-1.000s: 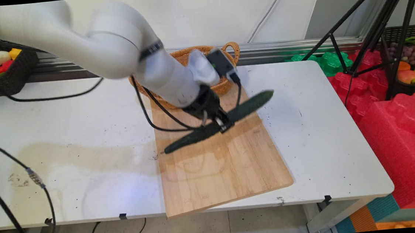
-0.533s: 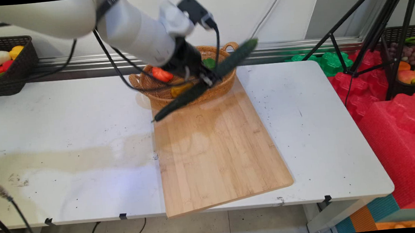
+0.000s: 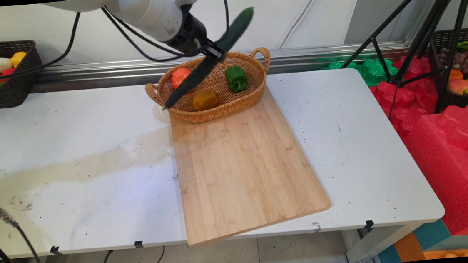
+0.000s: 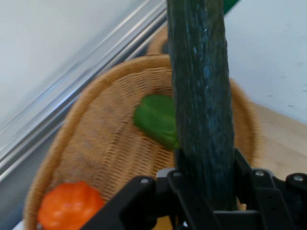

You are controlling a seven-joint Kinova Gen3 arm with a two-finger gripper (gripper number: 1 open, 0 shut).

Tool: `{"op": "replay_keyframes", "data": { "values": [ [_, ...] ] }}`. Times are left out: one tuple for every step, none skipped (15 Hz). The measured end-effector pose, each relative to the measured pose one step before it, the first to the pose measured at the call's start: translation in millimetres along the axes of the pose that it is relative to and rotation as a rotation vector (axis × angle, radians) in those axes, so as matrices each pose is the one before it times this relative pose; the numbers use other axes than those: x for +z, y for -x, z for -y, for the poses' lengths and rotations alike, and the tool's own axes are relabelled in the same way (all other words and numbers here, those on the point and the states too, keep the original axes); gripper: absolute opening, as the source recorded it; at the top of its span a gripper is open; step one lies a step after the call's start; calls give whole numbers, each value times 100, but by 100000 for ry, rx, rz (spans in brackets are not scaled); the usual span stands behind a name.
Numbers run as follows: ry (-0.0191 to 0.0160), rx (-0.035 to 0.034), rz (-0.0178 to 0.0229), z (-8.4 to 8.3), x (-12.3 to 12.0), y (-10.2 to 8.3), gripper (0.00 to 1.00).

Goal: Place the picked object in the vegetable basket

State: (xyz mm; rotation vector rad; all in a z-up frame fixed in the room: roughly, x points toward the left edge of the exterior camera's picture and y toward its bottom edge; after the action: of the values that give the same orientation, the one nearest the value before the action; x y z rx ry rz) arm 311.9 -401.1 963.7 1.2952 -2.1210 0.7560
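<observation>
The pincer (image 3: pixel 212 52) is clamped around the middle of a long dark-green cucumber (image 3: pixel 207 60), holding it tilted in the air above the wicker basket (image 3: pixel 256 90) at the tabletop's (image 3: pixel 71 131) far edge. In the basket lie an orange pepper (image 3: pixel 180 76), a green pepper (image 3: pixel 236 78) and a dark-yellow pepper (image 3: pixel 205 99). A bamboo cutting board (image 3: pixel 241 172) sits just in front, touching the basket.

white rounded arm link (image 3: pixel 147 8) ends in a black wrist collar. black cables (image 3: pixel 126 33) hang beside it. black gripper (image 3: pixel 211 54) linkage carries silver screws.
</observation>
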Motion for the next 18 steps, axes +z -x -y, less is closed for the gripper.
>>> {"op": "replay_keyframes", "data": {
  "values": [
    [-2423, -1856, 1194, 974, 794, -177, 0],
    [-1927, -1639, 1163, 788, 755, -124, 0],
    [-1821, -1727, 1319, 736, 874, -133, 0],
    [-905, -959, 860, 361, 548, -64, 0],
    [-1182, -1422, 1294, 466, 815, -84, 0],
    [-964, -1439, 1414, 371, 821, -29, 0],
    [-1064, -1937, 2142, 370, 1077, 48, 0],
    [-579, -1179, 1702, 167, 801, 64, 0],
    [-526, -1026, 1969, 132, 889, 105, 0],
    [-393, -623, 1514, 72, 702, 55, 0],
    [-316, -468, 1397, 33, 660, 28, 0],
    [-163, -406, 978, -14, 492, 0, 0],
    [-196, -524, 1055, -20, 530, -8, 0],
    [-101, -326, 644, -37, 317, -16, 0],
    [-125, -378, 784, -74, 426, -57, 0],
    [-114, -378, 793, -92, 413, -44, 0],
    [-131, -152, 539, -82, 320, -46, 100],
    [-115, 30, 359, -70, 232, -36, 100]
  ]
}}
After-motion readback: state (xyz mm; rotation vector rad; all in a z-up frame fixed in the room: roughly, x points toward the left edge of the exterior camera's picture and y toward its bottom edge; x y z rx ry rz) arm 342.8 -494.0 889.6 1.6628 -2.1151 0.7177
